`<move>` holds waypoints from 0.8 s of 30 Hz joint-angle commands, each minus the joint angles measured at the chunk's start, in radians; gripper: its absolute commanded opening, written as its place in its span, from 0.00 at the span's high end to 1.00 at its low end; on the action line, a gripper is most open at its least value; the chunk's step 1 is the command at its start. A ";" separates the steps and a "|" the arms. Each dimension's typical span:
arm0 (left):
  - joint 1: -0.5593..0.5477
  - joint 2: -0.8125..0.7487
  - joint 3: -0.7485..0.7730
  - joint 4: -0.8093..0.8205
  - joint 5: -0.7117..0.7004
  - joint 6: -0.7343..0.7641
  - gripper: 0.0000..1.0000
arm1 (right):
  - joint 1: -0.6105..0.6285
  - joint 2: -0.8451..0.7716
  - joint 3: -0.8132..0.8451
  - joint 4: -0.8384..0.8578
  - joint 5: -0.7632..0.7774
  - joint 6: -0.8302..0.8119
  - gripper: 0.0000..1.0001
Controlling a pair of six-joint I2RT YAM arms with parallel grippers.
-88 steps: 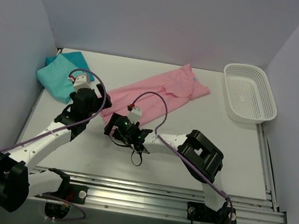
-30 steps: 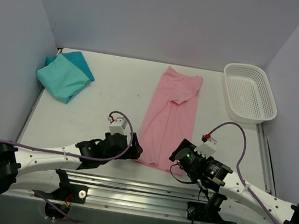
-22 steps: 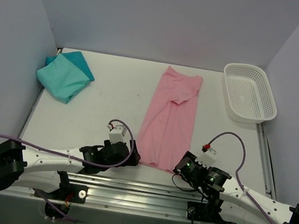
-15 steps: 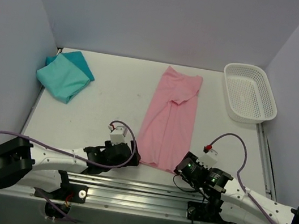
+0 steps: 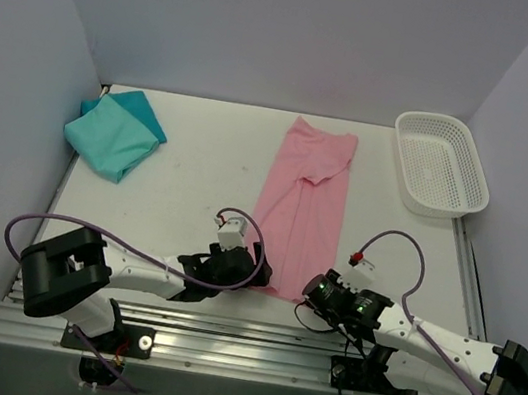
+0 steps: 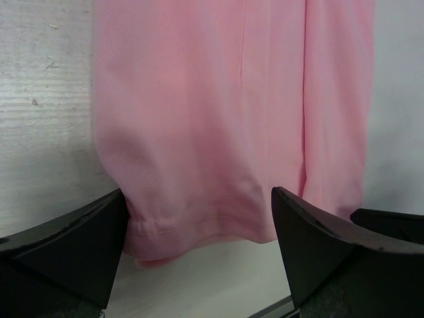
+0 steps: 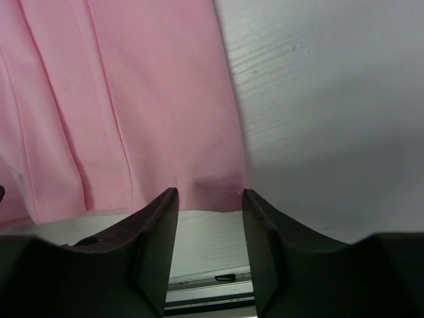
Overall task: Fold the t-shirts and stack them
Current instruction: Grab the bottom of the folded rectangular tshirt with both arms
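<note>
Lying flat mid-table, the pink t-shirt (image 5: 302,199) forms a long, narrow strip of smooth knit, its stitched hem nearest the arms. The left gripper (image 6: 199,225) stands wide open astride the left hem corner. The right gripper (image 7: 209,222) is half-closed about the right corner, nothing pinched. The teal t-shirt (image 5: 112,135) lies bunched far left, and the white mesh basket (image 5: 441,166) sits far right.

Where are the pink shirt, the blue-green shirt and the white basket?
pink shirt (image 5: 298,203), top view, middle of the long cloth.
blue-green shirt (image 5: 110,138), top view, middle of the folded cloth.
white basket (image 5: 441,166), top view, its bare mesh floor.
</note>
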 commanded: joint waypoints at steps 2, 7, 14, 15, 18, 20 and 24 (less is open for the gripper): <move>0.004 0.017 0.015 -0.006 0.033 0.014 0.05 | -0.011 0.037 0.035 0.024 0.042 0.000 0.64; 0.010 -0.016 0.006 -0.026 0.020 0.018 0.05 | -0.023 0.037 0.032 0.032 0.042 -0.008 0.80; 0.012 -0.042 -0.003 -0.042 0.012 0.016 0.05 | -0.042 0.002 0.043 -0.013 0.045 -0.019 0.66; 0.012 -0.043 -0.007 -0.043 0.010 0.016 0.05 | -0.042 -0.006 0.046 -0.022 0.049 -0.020 0.55; 0.012 -0.051 -0.014 -0.045 0.006 0.013 0.05 | -0.042 -0.015 0.055 -0.068 0.062 -0.020 0.43; 0.012 -0.053 -0.017 -0.043 0.004 0.013 0.05 | -0.042 -0.023 0.048 -0.074 0.058 -0.019 0.43; 0.012 -0.048 -0.014 -0.040 0.004 0.013 0.05 | -0.042 0.005 0.026 -0.004 0.018 -0.026 0.43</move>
